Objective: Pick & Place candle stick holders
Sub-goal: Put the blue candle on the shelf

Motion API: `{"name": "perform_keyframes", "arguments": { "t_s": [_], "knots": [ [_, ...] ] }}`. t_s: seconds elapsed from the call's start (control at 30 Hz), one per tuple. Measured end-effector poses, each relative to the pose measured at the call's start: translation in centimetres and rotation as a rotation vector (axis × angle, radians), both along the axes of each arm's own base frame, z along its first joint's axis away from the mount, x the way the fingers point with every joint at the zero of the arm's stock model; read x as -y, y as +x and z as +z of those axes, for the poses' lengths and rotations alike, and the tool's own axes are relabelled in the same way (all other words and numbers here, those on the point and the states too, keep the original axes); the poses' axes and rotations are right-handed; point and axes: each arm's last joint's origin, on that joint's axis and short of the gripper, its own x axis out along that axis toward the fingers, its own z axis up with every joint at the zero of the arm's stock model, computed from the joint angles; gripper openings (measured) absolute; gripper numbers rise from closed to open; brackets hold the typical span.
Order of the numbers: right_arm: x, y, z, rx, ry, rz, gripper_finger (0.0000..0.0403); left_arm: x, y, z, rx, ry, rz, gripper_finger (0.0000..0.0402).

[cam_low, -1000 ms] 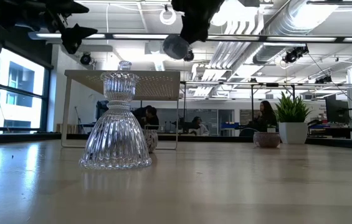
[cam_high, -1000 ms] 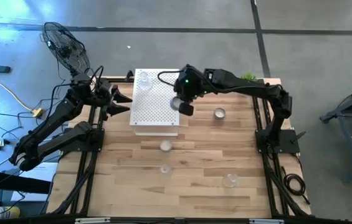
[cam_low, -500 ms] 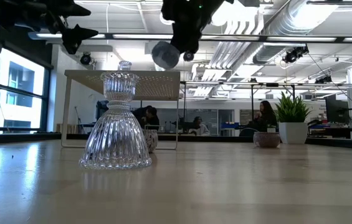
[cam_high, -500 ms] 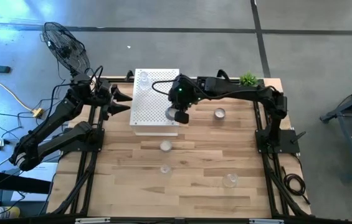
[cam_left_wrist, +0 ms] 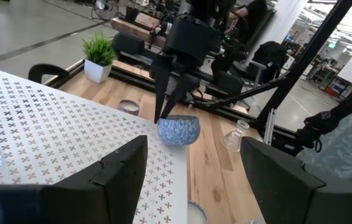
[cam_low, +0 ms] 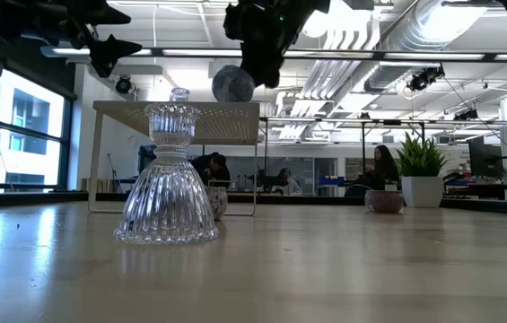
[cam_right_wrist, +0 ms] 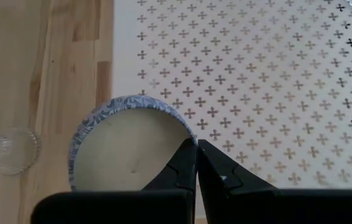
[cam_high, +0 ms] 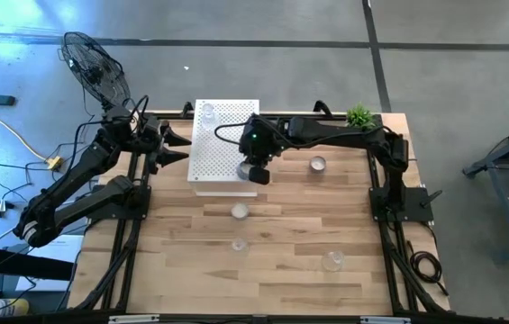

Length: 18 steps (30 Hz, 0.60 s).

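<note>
My right gripper (cam_high: 256, 171) is shut on a round blue-patterned cup (cam_left_wrist: 179, 130) with a pale inside (cam_right_wrist: 126, 146). It holds the cup above the near right corner of the white perforated box (cam_high: 222, 144). A clear glass holder (cam_high: 207, 113) stands on the box's far part. On the table stand a silvery cup (cam_high: 317, 164), a pale cup (cam_high: 240, 211) and two clear glass holders (cam_high: 239, 244) (cam_high: 332, 261). My left gripper (cam_high: 182, 148) is open and empty, in the air at the box's left side. My right gripper pinches the cup's rim (cam_right_wrist: 185, 134) between its two fingers, one inside the cup and one outside. The fingers (cam_left_wrist: 163, 93) come from above, pointing down. The cup hangs below them, open side up, lifted clear over the box.
A small green potted plant (cam_high: 359, 114) stands at the table's far right. A black fan (cam_high: 96, 67) stands beyond the far left corner. A tall ribbed clear glass holder (cam_low: 168, 179) stands closest in the low view. Bare wood lies at the table's near side.
My right gripper has carried the blue cup toward the table's left and near edges and a little down, from beside the box's right side to over its near right corner. The cup stays held and clear.
</note>
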Motion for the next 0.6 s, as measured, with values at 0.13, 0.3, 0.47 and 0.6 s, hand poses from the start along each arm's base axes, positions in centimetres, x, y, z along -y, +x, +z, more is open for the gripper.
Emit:
{"name": "perform_keyframes", "arguments": {
  "t_s": [0.13,0.3,0.47,0.6],
  "knots": [
    [0.04,0.16,-0.06,0.007,-0.005,-0.001,0.0000,0.01,-0.01,-0.06,-0.005,0.000,-0.001,0.0253],
    [0.16,0.38,0.30,0.032,-0.029,-0.010,0.0000,0.03,-0.03,-0.25,-0.018,-0.010,-0.001,0.0253],
    [0.29,0.29,0.38,0.020,-0.069,-0.024,0.0000,0.04,-0.04,-0.32,-0.023,-0.016,-0.001,0.0253],
    [0.36,0.16,0.31,0.004,-0.077,-0.029,0.0000,0.04,-0.04,-0.32,-0.023,-0.011,-0.002,0.0253]
  ]
}}
